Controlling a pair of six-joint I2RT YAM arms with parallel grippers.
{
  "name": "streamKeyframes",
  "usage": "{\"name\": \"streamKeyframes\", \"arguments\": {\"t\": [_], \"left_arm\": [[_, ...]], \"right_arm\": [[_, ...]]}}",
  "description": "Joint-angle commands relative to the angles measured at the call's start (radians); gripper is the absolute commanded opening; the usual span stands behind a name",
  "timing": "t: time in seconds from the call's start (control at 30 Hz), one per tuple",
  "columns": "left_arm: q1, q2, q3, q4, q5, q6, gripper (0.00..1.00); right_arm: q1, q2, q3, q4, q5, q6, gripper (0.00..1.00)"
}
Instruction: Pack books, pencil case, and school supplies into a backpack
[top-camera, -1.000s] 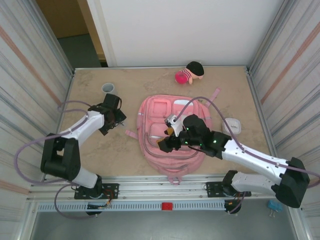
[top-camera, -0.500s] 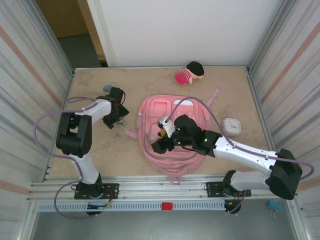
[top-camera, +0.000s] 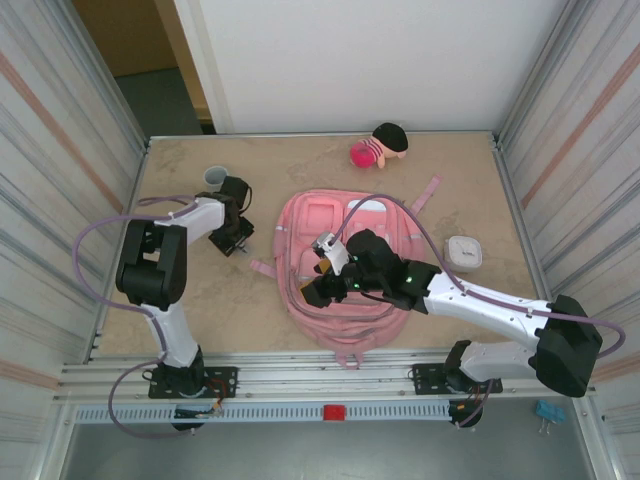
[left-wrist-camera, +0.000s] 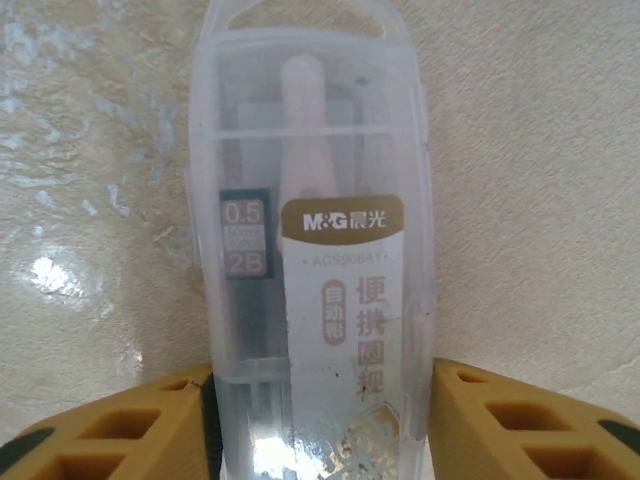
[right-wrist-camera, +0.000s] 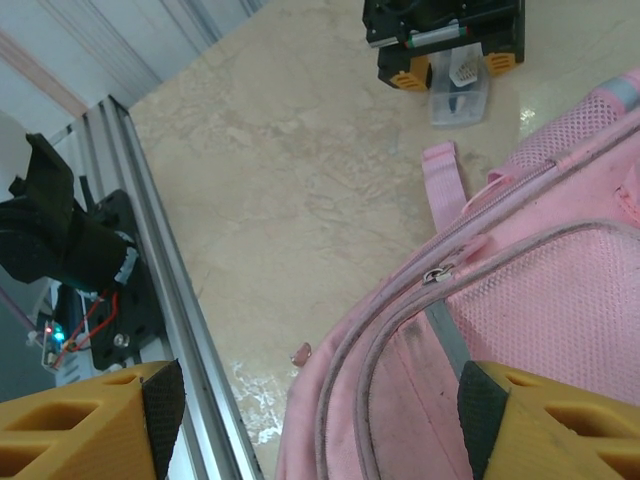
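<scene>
Left gripper (left-wrist-camera: 320, 425): you have brought it down over the clear plastic case (left-wrist-camera: 315, 250) in the upper left of the overhead frame, just below the grey cup (top-camera: 216, 177). A second ago the jaws stood wide; they now sit drawn in around the near end of the case, with a yellow finger (left-wrist-camera: 120, 430) on each long side and the pads seemingly touching it. The case lies flat on the table (top-camera: 200, 300), not lifted. How firm the hold is cannot be judged yet. The left arm has also shifted, its elbow now midway up the left of the frame. Right gripper (right-wrist-camera: 320, 415): it has shifted slightly left to the left edge of the pink backpack (top-camera: 320, 215), which lies flat at centre frame. Its jaws are spread wide above the zip line with nothing clamped between them. Judgement: the supplies pick is in hand and packing has barely started. The case is well apart from the backpack, so it needs a carry rightward, and the wrist view does not show a clearly gaping opening.
</scene>
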Motion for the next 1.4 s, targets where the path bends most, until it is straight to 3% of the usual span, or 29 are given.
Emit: {"name": "streamKeyframes", "arguments": {"t": [0.0,0.2,0.37,0.6,0.77,1.0,1.37], "left_arm": [[0.004,-0.092,-0.044,-0.014,0.012,-0.024,0.48],[-0.023,-0.266,-0.113,-0.027,0.033,-0.008,0.44],[-0.082,-0.457,-0.187,0.012,0.122,-0.016,0.43],[-0.217,-0.737,-0.346,0.155,0.169,-0.116,0.42],[-0.260,-0.895,-0.454,0.223,0.156,-0.199,0.42],[-0.261,-0.978,-0.530,0.284,0.240,-0.291,0.43],[-0.261,-1.048,-0.614,0.349,0.303,-0.386,0.44]], "right_arm": [[0.009,-0.014,0.000,0.046,0.002,0.004,0.73],[0.009,-0.025,-0.028,0.110,0.013,0.053,0.73],[0.009,-0.018,-0.083,0.251,0.018,0.144,0.73],[0.010,0.048,-0.088,0.307,0.193,0.376,0.71],[0.029,0.106,-0.082,0.376,0.159,0.429,0.71],[0.042,0.199,-0.080,0.536,0.105,0.506,0.70],[0.078,0.328,0.027,0.567,0.100,0.507,0.66]]}}
